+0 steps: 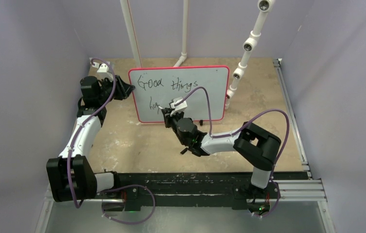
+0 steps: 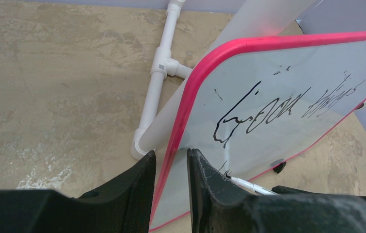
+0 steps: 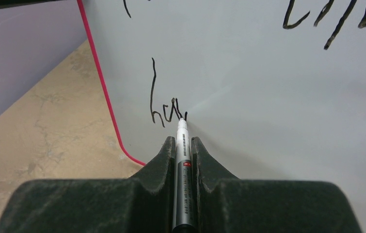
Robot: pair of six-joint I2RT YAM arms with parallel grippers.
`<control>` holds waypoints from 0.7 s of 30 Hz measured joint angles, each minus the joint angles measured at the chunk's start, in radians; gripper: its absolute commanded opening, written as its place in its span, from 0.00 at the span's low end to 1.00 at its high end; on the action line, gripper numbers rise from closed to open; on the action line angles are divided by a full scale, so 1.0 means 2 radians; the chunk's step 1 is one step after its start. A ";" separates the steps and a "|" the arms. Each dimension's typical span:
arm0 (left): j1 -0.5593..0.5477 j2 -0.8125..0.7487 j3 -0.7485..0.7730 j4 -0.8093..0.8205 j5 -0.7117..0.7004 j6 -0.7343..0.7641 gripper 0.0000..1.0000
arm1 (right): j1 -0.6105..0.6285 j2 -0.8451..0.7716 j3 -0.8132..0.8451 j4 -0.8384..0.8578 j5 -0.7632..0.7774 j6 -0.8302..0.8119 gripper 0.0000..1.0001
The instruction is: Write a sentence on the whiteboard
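Note:
The whiteboard (image 1: 210, 104), white with a red-pink rim, stands upright at the back of the table. The sentence (image 1: 168, 83) reads "Good things" on the top line, with the first strokes of a second line (image 3: 164, 109) below it. My left gripper (image 1: 128, 91) is part open at the board's left edge; in the left wrist view its fingers (image 2: 144, 184) straddle the rim (image 2: 190, 92). My right gripper (image 3: 183, 141) is shut on a silver-and-white marker (image 3: 183, 160), whose black tip touches the board at the end of the second line. In the top view my right gripper (image 1: 168, 114) is at the board's lower left.
White PVC pipes (image 1: 132, 34) rise behind the board, and another with fittings (image 1: 246, 48) leans at its right. A pipe tee (image 2: 164, 65) lies on the table behind the board. A small black object (image 1: 184, 151) lies by the right forearm. A metal rail (image 1: 292, 111) lines the right edge.

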 measured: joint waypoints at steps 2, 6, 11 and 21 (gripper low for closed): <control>0.000 0.000 0.000 0.000 0.000 0.000 0.30 | 0.000 0.000 -0.005 0.001 0.001 0.002 0.00; 0.000 0.000 0.000 0.000 0.000 0.000 0.29 | 0.001 -0.001 -0.014 0.001 0.003 0.005 0.00; 0.000 0.000 0.000 0.000 0.000 0.000 0.30 | 0.001 -0.004 -0.021 0.001 0.006 0.007 0.00; 0.000 0.000 0.000 0.000 0.000 0.000 0.30 | 0.001 -0.004 -0.021 0.001 0.008 0.010 0.00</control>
